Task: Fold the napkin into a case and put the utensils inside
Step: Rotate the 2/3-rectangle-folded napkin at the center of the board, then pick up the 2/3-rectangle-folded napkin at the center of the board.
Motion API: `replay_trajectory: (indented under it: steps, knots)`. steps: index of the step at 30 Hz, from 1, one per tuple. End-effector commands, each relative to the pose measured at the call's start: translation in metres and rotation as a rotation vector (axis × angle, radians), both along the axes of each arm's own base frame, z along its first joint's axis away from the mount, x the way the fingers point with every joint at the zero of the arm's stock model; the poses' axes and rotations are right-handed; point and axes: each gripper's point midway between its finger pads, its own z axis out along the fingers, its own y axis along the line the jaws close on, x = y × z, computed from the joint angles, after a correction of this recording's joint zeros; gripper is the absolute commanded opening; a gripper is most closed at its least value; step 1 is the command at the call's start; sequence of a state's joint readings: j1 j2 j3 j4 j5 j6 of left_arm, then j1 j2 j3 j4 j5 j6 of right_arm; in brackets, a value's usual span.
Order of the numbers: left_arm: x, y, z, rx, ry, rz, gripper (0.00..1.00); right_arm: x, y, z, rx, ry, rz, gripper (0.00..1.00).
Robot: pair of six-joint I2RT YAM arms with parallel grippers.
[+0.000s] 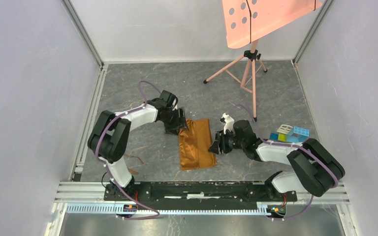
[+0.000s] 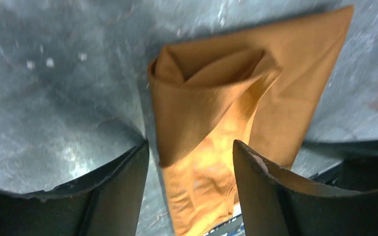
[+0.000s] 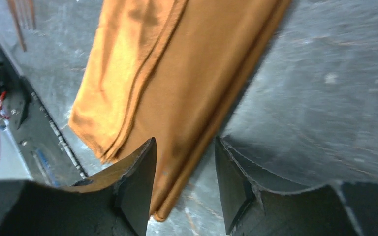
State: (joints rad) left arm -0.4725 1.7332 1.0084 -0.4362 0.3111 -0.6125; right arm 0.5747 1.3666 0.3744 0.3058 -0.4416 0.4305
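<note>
Napkin flat between left pincer and right pincer

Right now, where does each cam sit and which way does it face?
Top external: above and behind, looking down at the table; left arm and right arm show whole, left gripper and right gripper flanking the napkin.
Left wrist: on the left wrist, facing down its open fingers at the napkin's folded end.
Right wrist: on the right wrist, facing down across the napkin's long edge; open fingers show, base rail at left, utensils top left.
Shared: the napkin, in all three views.
</note>
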Motion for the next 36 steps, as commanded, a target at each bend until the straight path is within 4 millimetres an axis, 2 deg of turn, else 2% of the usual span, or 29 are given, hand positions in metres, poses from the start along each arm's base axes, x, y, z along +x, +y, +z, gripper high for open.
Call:
replay_trajectory:
  steps: [1,4,6,7,9,10,14,16,18,20,22,26,34,36]
  knots:
    - [0.028,0.007,0.005,0.147,-0.125,-0.030,0.73,-0.024,0.028,0.004,0.124,0.063,0.032,0.52]
    - [0.022,0.035,0.024,0.274,-0.189,0.036,0.85,-0.021,0.033,0.025,0.215,0.066,0.017,0.53]
    - [0.007,0.044,0.046,0.325,-0.239,0.069,0.87,-0.010,0.015,0.023,0.148,0.064,-0.062,0.63]
    - [-0.005,0.043,0.054,0.347,-0.244,0.076,0.87,0.001,0.002,0.021,0.090,0.049,-0.128,0.73]
    - [-0.032,0.026,0.074,0.353,-0.266,0.090,0.88,0.014,-0.031,0.012,-0.073,0.050,-0.217,0.86]
    - [-0.047,0.016,0.079,0.340,-0.254,0.117,0.88,0.023,-0.041,0.017,-0.116,0.029,-0.235,0.91]
    - [-0.102,-0.045,0.088,0.305,-0.229,0.111,0.87,0.031,-0.075,0.017,-0.224,0.054,-0.259,0.98]
    - [-0.124,-0.069,0.081,0.392,-0.221,0.067,0.86,0.036,-0.095,0.017,-0.252,0.058,-0.314,0.98]
    - [-0.135,-0.088,0.075,0.476,-0.214,0.023,0.85,0.039,-0.113,0.016,-0.263,0.066,-0.366,0.98]
    - [-0.139,-0.109,0.072,0.508,-0.221,-0.024,0.84,0.041,-0.131,0.014,-0.263,0.084,-0.428,0.98]
    - [-0.143,-0.122,0.064,0.519,-0.225,-0.046,0.84,0.039,-0.140,0.011,-0.243,0.103,-0.453,0.98]
    - [-0.151,-0.131,0.043,0.551,-0.184,-0.054,0.83,0.036,-0.150,0.011,-0.224,0.105,-0.473,0.98]
    - [-0.150,-0.130,0.016,0.622,-0.180,-0.051,0.69,0.025,-0.145,0.009,-0.192,0.091,-0.448,0.98]
    - [-0.149,-0.133,0.012,0.625,-0.186,-0.061,0.68,0.022,-0.146,0.005,-0.196,0.090,-0.445,0.98]
